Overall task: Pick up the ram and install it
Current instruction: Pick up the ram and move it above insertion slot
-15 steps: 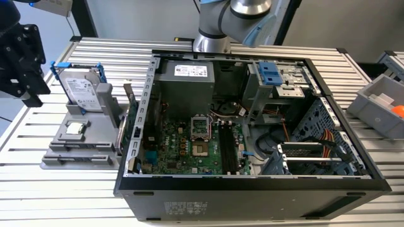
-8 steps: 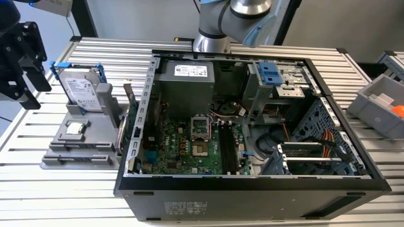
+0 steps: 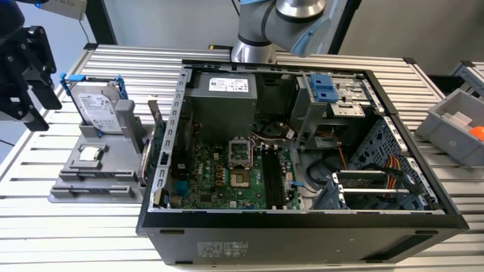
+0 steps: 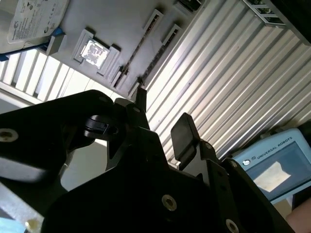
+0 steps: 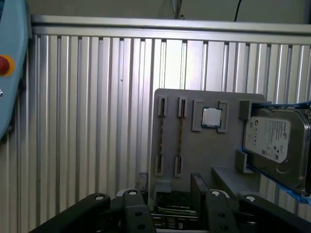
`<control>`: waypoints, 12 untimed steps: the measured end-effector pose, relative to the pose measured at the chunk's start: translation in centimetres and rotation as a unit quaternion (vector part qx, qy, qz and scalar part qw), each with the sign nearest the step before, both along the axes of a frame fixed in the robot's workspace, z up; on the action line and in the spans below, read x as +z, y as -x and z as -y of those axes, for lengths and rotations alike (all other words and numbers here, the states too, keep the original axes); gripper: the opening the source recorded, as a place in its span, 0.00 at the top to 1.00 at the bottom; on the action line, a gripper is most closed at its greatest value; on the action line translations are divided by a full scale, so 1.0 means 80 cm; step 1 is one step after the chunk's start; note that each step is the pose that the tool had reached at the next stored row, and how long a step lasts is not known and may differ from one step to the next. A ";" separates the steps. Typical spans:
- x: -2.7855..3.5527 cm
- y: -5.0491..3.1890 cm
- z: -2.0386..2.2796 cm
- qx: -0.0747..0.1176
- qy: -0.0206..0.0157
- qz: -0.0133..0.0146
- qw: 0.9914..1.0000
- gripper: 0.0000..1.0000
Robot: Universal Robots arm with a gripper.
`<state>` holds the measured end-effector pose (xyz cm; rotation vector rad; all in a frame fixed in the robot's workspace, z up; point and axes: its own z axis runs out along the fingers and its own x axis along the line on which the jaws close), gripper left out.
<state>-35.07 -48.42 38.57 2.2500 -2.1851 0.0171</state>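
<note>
The ram (image 5: 180,136) stands on edge as a thin strip in one slot pair of the grey holder (image 5: 214,155), beside the chip pocket; in the second wrist view the ram (image 4: 132,54) is a thin dark line on the holder (image 4: 121,19). My gripper (image 5: 169,183) is open with nothing between its black fingers (image 5: 197,182), and it hangs above the table, short of the holder's slot end. In the exterior view the gripper (image 3: 44,113) is high at the left, beside the holder (image 3: 94,181). The motherboard's long black slots (image 3: 272,178) lie inside the open computer case (image 3: 302,224).
A silver hard drive in a blue frame (image 3: 98,110) and a square CPU chip (image 3: 90,153) also sit on the holder. A grey bin with an orange item (image 3: 461,127) stands at the exterior view's right. A pendant screen (image 4: 269,162) is held up by a hand at the edge of the slatted metal table (image 5: 97,121).
</note>
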 end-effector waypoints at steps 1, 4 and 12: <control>-0.0001 0.000 -0.0001 0.000 -0.005 0.000 1.000 0.00; -0.0012 0.000 0.0000 0.000 -0.019 0.000 1.000 0.00; -0.0070 0.000 -0.0001 -0.001 -0.023 -0.004 1.000 0.00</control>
